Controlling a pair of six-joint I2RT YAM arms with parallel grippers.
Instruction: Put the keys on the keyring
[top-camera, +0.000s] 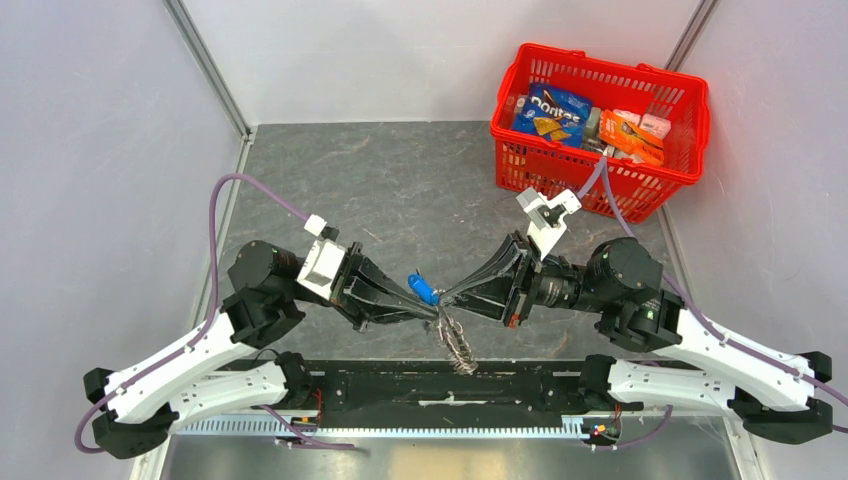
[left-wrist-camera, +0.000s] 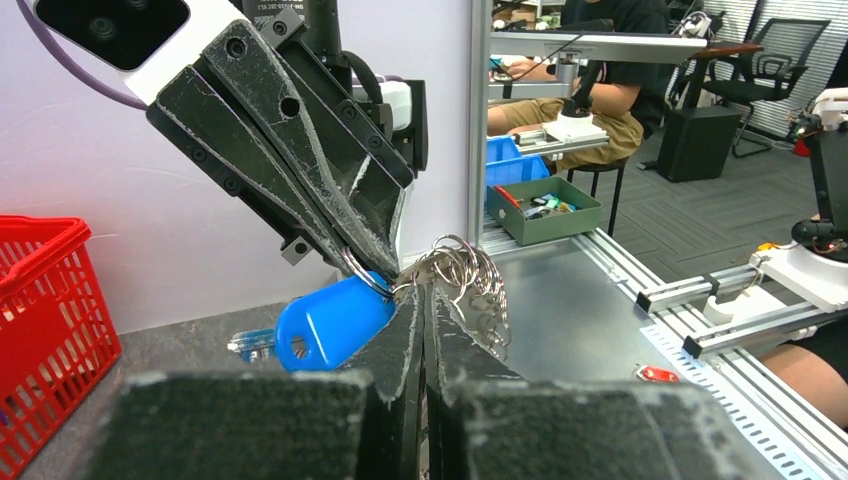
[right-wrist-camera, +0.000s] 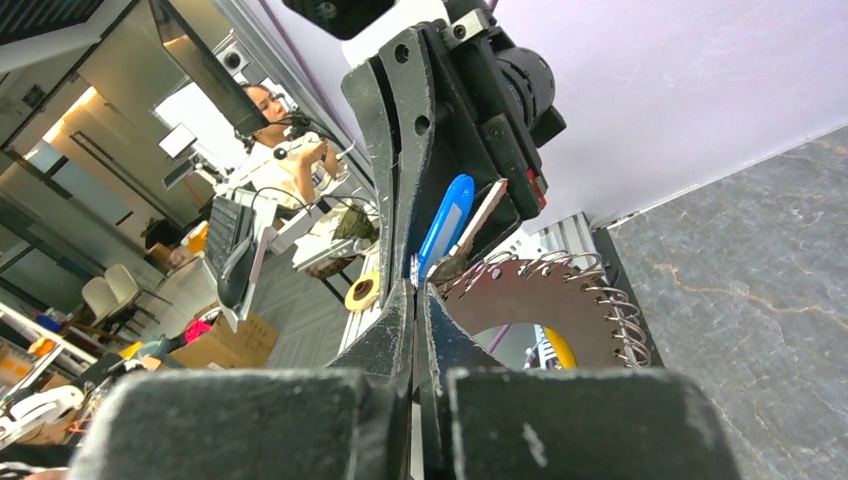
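**Top external: keyring hangs between two grippers**

We see the left gripper and right gripper tip to tip. Both jaws are pinched narrow on the keyring, which dangles above the grey surface with a blue-headed key at the pinch. Well apart, far right, a red basket holds a Doritos bag and orange packets. In each wrist view, that gripper's own fingers block the lower frame.

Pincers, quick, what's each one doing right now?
Left pincer: closed on the keyring.
Right pincer: closed on the keyring.
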